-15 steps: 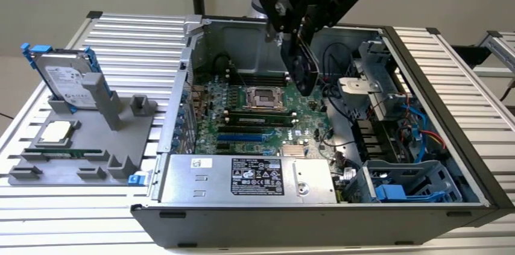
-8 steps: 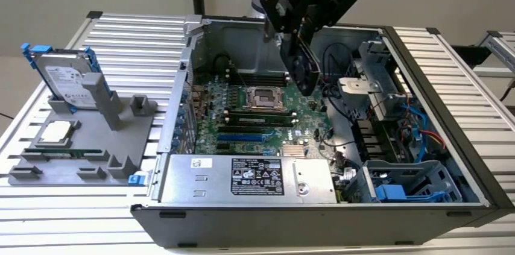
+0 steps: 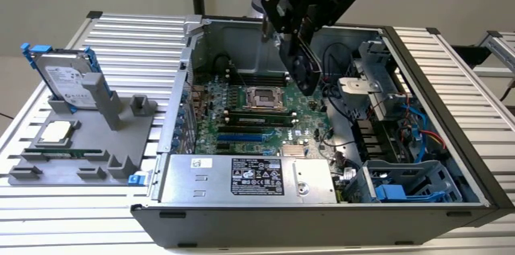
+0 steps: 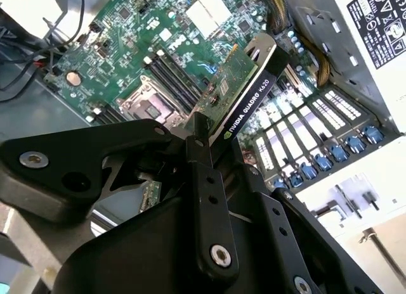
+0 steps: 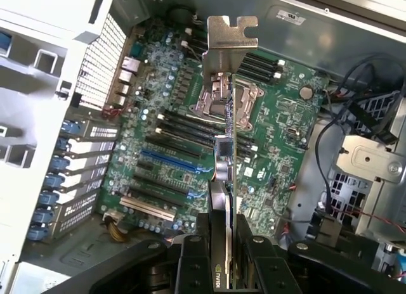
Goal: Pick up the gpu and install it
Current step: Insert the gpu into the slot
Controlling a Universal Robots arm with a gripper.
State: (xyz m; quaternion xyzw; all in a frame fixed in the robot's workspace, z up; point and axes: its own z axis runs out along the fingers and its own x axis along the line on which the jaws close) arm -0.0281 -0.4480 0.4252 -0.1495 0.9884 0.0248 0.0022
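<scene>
My gripper (image 3: 304, 38) hangs over the open computer case (image 3: 450, 116), shut on the gpu (image 3: 301, 68). The gpu is a green card with a black cooler, held on edge above the motherboard (image 3: 241, 113) and not touching it. In the second wrist view the gpu (image 4: 236, 78) juts out from the black fingers (image 4: 202, 180), its black cooler (image 4: 264, 48) at the far end. In the first wrist view the gpu (image 5: 232, 148) is seen edge-on, with the bracket (image 5: 228, 40) over the processor socket (image 5: 216, 101) and the long expansion slots (image 5: 166, 159) beside it.
A grey fixture (image 3: 88, 146) on the table at the exterior view's left holds a hard drive (image 3: 69, 77) with a blue frame and a processor chip (image 3: 56, 133). Inside the case are a power supply (image 3: 241, 176), cables (image 3: 338, 80) and a drive cage (image 3: 410, 182).
</scene>
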